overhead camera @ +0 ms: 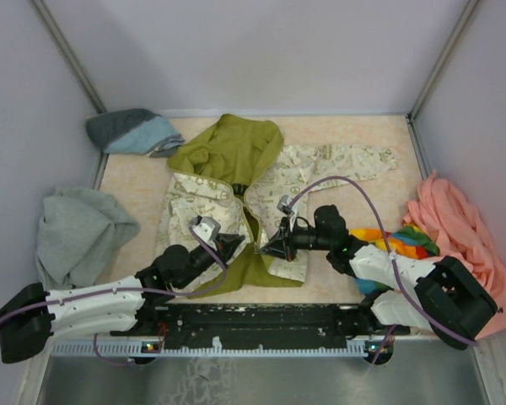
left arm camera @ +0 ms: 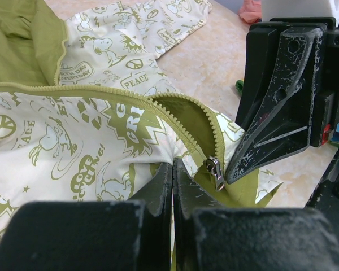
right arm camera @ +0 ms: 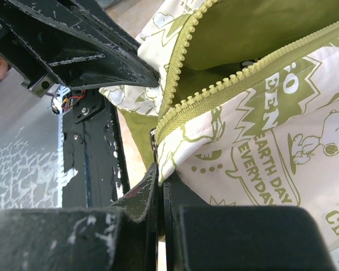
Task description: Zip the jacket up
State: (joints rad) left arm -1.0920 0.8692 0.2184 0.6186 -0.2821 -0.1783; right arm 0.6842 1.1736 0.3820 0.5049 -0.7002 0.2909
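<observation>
The left claw [left arm camera: 172,169] is closed, its two fingers pressed together with a fold of the jacket [overhead camera: 308,164] pinched at their tips, on the near edge of the jacket's left front panel. The right claw [right arm camera: 160,178] is likewise closed, gripping the near corner of the jacket's right panel, just where its row of olive teeth [right arm camera: 178,62] ends. The two claws sit close together at the jacket's near hem, tips pointing toward each other across the open front. The metal slider [left arm camera: 216,172] hangs on the right panel's row, between the claws and just beside the right claw's tip. The two rows meet here, at the slider; farther up the jacket the panels lie apart, with plain olive lining [overhead camera: 244,270] showing in the gap. The jacket lies spread in the middle of the table [overhead camera: 354,131], cream printed side up, its olive hood [overhead camera: 228,148] at the far end and one sleeve [overhead camera: 354,160] stretched out to its right. Left of the jacket lies a grey sweatshirt [overhead camera: 76,232], and beyond the sweatshirt's far right corner a blue-grey cloth [overhead camera: 131,131]. Right of the jacket lies a bright multicoloured cloth [overhead camera: 396,239], partly under the right arm, and past that a pink garment [overhead camera: 460,228].
</observation>
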